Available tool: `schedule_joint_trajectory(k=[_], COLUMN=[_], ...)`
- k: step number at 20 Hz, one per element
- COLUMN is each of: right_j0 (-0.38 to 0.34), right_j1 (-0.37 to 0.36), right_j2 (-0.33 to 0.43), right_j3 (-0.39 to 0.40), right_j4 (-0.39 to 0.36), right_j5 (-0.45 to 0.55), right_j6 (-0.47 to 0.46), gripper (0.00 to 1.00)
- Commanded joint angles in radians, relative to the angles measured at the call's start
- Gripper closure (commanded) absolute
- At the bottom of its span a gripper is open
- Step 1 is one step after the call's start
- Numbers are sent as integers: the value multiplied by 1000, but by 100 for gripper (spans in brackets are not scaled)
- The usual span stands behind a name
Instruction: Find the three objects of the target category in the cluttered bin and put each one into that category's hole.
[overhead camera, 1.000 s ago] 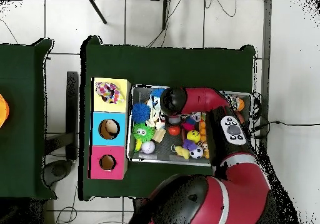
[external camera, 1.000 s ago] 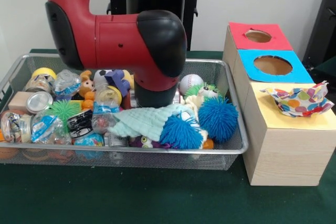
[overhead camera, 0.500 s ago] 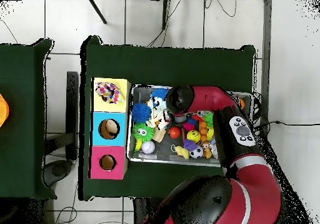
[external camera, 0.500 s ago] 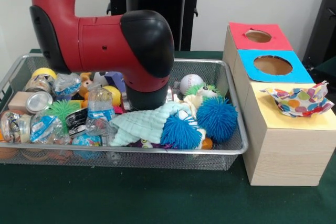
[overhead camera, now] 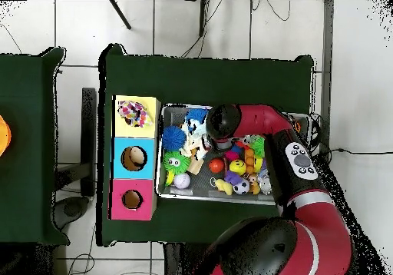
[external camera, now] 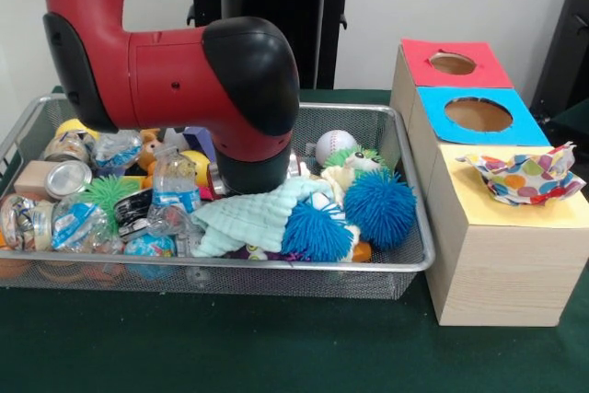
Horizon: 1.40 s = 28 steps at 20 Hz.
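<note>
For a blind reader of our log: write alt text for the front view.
A red and black robot arm reaches down into a wire mesh bin crammed with toys, bottles and cans, its gripper hidden. Right of the bin stands a wooden box with red, blue and yellow tops; a crumpled polka-dot wrapper covers the yellow one.

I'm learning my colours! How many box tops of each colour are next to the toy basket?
Red top: 1
Blue top: 1
Yellow top: 1
Total: 3
</note>
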Motion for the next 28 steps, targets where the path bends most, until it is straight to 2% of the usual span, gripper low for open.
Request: schedule_joint_trajectory(k=[1,8,14,18,24,28], right_j0=[-67,-108,-168,-199,-207,-219], right_j1=[-103,-95,-118,-132,-145,-138], right_j2=[89,114,132,156,158,149], right_j3=[-196,-188,-150,-135,-124,-119], right_j4=[-104,-126,-149,-143,-157,-174], right_j5=[-163,-153,-154,-121,-101,-140], right_j6=[-315,-336,-376,-408,-387,-376], gripper=[100,100,100,100,100,100])
